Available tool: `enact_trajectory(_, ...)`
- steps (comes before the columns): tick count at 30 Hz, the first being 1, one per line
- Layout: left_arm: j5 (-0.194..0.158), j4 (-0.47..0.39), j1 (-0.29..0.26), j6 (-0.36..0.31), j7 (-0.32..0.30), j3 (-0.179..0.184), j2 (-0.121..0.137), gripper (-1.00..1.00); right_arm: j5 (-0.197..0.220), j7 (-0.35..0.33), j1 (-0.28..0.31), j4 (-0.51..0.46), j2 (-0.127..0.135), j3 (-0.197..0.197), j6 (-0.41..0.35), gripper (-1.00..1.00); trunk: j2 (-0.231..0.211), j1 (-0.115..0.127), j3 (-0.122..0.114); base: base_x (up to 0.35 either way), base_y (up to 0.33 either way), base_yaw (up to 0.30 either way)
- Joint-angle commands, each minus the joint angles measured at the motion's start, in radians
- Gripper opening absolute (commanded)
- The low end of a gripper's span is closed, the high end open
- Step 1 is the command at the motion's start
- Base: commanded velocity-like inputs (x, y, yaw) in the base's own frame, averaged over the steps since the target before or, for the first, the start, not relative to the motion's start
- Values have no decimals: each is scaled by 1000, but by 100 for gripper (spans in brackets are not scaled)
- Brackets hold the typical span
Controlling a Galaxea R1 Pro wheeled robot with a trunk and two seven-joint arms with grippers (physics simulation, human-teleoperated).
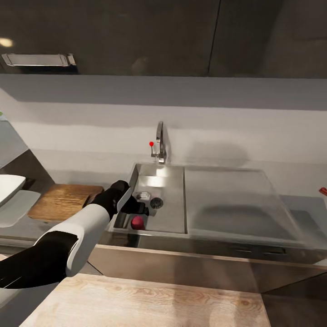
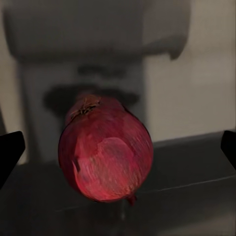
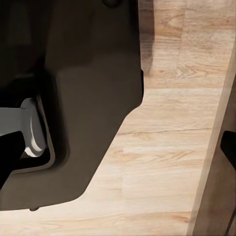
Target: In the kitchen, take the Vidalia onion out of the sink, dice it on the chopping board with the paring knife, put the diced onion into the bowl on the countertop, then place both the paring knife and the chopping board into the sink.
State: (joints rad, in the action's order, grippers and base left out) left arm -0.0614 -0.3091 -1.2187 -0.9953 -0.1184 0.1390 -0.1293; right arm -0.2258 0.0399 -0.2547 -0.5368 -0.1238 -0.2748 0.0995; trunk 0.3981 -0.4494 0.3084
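Note:
The Vidalia onion (image 1: 137,222) is a reddish-purple bulb lying at the near left corner of the sink (image 1: 170,218) basin. My left gripper (image 1: 135,211) reaches down into the basin just above it. In the left wrist view the onion (image 2: 105,147) sits close up between the two fingertips (image 2: 10,152) of the open left gripper (image 2: 118,150), which stand wide apart on either side without touching it. The brown chopping board (image 1: 63,200) lies on the countertop (image 1: 299,218) left of the sink. The white bowl (image 1: 7,187) is at the far left. The paring knife is out of view.
A chrome tap (image 1: 160,141) with a red knob stands behind the basin, and a flat drainboard (image 1: 231,200) extends to the right. A small red object (image 1: 323,191) shows at the right edge. The right gripper (image 3: 118,152) hangs low over wood floor (image 3: 162,162) beside my dark base (image 3: 83,98).

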Motion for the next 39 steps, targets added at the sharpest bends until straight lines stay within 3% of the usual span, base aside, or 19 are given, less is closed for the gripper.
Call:
enact_trajectory(1,-6,-1,-1,-3,-1,8,1,100,-10,0,0,-2,-2,-6,2,100,2,-1,3,30,0,0)
enact_trajectory(39,-5,-7,18,-3,0,8,2,100,-10,0,0,-2,-2,-6,2,100,2,-1,64,-35,6,0)
